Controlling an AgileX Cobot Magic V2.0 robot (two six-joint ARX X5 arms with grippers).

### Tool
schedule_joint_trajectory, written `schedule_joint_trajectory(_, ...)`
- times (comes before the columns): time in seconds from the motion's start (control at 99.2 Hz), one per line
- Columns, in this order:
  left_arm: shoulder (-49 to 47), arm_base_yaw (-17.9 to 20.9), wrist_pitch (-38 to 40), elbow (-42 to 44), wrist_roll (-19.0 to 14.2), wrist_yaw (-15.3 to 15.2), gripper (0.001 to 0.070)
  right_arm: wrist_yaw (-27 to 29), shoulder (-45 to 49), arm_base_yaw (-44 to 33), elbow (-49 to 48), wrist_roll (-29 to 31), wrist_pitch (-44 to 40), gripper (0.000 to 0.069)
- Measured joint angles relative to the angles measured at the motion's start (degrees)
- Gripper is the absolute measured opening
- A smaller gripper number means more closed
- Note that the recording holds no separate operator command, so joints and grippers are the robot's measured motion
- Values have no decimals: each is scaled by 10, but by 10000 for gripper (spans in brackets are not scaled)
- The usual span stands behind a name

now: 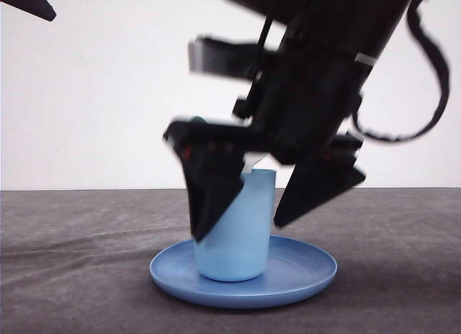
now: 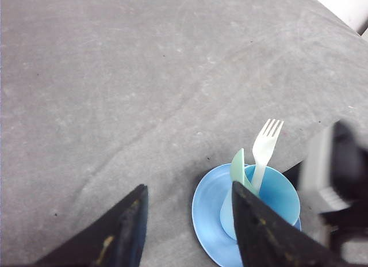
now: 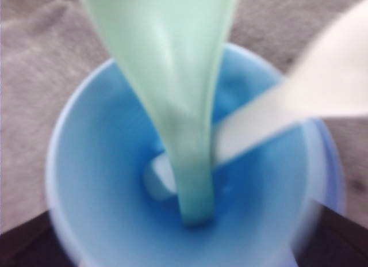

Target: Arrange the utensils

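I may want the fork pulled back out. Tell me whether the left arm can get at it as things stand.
Probably not yet. The fork stands in the cup with its tines up and free, but the right gripper straddles the cup's top. The open left gripper hangs off to the side.

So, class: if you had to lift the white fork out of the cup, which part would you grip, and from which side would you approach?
Grip the fork at its neck, just below the tines, coming from above. It stands handle-down in the cup, leaning on the rim, so that upper part is what sticks out. The spoon stands close beside it, so probably close across the fork's flat faces.
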Motion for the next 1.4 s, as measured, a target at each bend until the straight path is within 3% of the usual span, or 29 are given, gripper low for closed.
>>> schedule_joint_trajectory(0.252, 0, 0, 0, 0, 0, 0, 273, 5, -137, 0, 0, 0, -63, 601)
schedule_joint_trajectory(0.565, 0, 0, 11, 0, 0, 0, 273, 123, -325, 0, 34, -16, -78, 601)
schedule_joint_trajectory(0.797, 0, 0, 22, 0, 0, 0, 273, 183, -388, 0, 43, -27, -87, 596)
schedule_joint_trajectory(0.847, 0, 0, 25, 0, 0, 0, 272, 190, -388, 0, 43, -27, -97, 551)
schedule_joint_trajectory(0.887, 0, 0, 27, 0, 0, 0, 257, 193, -388, 0, 43, -28, -105, 465)
schedule_joint_trajectory(0.988, 0, 0, 31, 0, 0, 0, 93, 193, -386, 0, 43, -31, -125, 169)
schedule_joint_trajectory(1.049, 0, 0, 31, 0, 0, 0, 47, 193, -386, 0, 43, -32, -130, 69)
schedule_joint_trajectory(1.159, 0, 0, 32, 0, 0, 0, 26, 193, -386, 0, 43, -32, -127, 14)
schedule_joint_trajectory(1.401, 0, 0, 32, 0, -1, 0, 25, 193, -386, 0, 43, -32, -109, 4)
